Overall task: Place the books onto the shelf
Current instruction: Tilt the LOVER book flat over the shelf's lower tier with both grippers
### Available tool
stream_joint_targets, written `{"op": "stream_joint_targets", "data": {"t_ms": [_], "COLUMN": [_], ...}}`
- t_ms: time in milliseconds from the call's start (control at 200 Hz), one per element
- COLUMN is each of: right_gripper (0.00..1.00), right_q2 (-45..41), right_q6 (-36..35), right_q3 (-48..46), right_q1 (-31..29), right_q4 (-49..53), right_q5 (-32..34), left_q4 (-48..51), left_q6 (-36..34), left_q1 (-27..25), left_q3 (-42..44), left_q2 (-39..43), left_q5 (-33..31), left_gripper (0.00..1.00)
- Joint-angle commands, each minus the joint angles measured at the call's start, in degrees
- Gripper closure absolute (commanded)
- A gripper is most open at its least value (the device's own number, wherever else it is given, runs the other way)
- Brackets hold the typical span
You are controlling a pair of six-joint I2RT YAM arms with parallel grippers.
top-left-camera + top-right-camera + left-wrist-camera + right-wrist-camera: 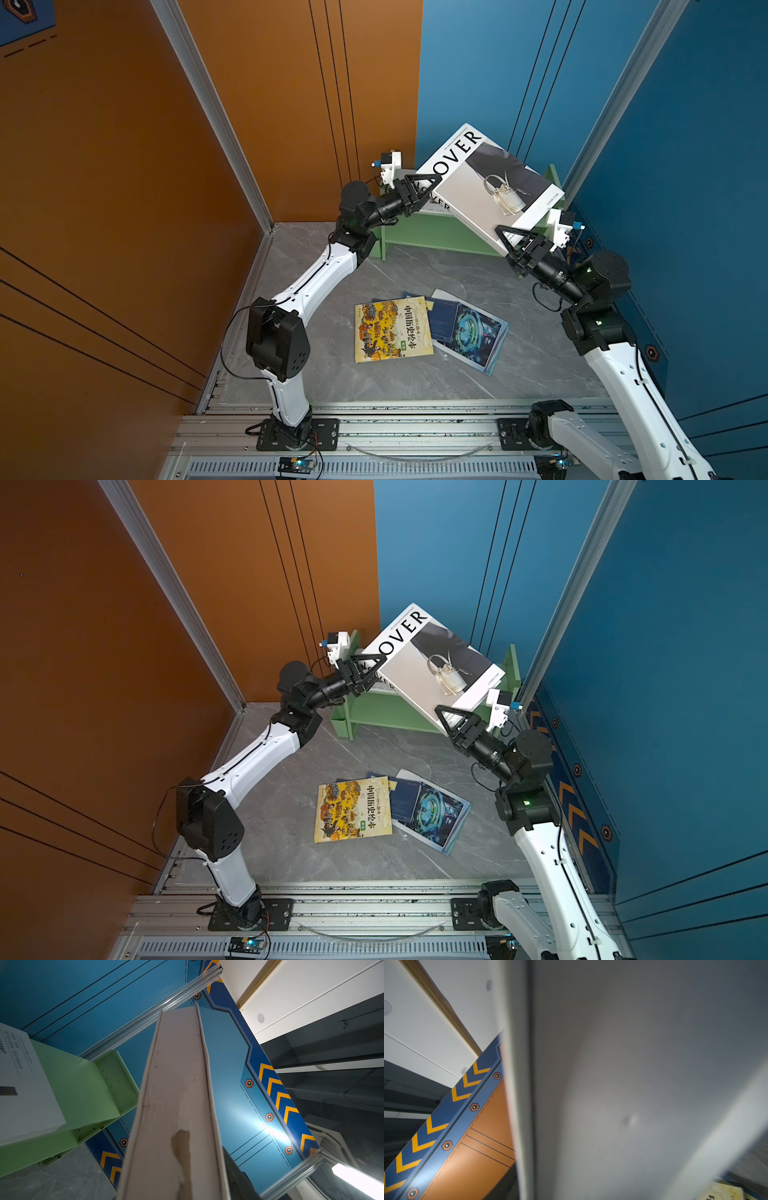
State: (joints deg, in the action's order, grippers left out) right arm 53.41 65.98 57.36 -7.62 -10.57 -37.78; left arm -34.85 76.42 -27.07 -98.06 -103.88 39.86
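A thick white book lettered "LOVER" (490,183) (432,663) hangs tilted in the air above the light green shelf (440,235) (386,712). My left gripper (424,187) (368,669) is shut on its left corner; in the left wrist view its page edge (176,1095) runs out from between the jaws. My right gripper (509,241) (449,721) straddles its lower right edge, where the blurred cover (633,1064) hides the jaws. Another white book (25,1084) lies on the shelf's upper tier. On the table lie a yellow book (390,328), a teal one (473,332) and a navy one (442,320), overlapping.
The shelf stands against the back wall, where the orange and blue panels meet. A small green cup (338,723) hangs on its left end. Aluminium rails (395,432) carrying both arm bases run along the grey table's (332,374) front edge.
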Motion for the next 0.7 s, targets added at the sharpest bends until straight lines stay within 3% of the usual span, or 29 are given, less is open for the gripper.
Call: {"op": "stream_joint_targets", "data": {"t_ms": [0,75,160,421,691], "right_gripper": [0.24,0.08,0.02,0.02,0.02], "right_q2": [-0.60,-1.24,-1.03,5.98,15.40], "right_q6": [-1.91,-3.10,-5.61,-14.83,-27.73], "right_q3": [1.38,0.12,0.06,4.89,12.53], "right_q1": [-0.47,-0.80,-1.24,-3.59,-9.18], "right_q4": [-2.30,-2.34,-0.52,5.54,6.05], "right_q5": [7.23,13.46,19.66,30.21,39.62], "left_q4": [-2.42,-2.46,-2.68,-0.65,1.80], "left_q6": [-0.27,0.54,1.16,1.08,0.17], "left_q1": [0.45,1.46,3.02,5.95,4.13], "left_q3": [-1.35,-0.59,0.55,1.09,2.11], "left_q2": [-0.71,-0.63,-0.50,-1.95,-3.49], "left_q5": [-2.66,-5.49,-8.95,-16.80,-29.51], "left_gripper": [0.56,0.59,0.60,0.61,0.63]}}
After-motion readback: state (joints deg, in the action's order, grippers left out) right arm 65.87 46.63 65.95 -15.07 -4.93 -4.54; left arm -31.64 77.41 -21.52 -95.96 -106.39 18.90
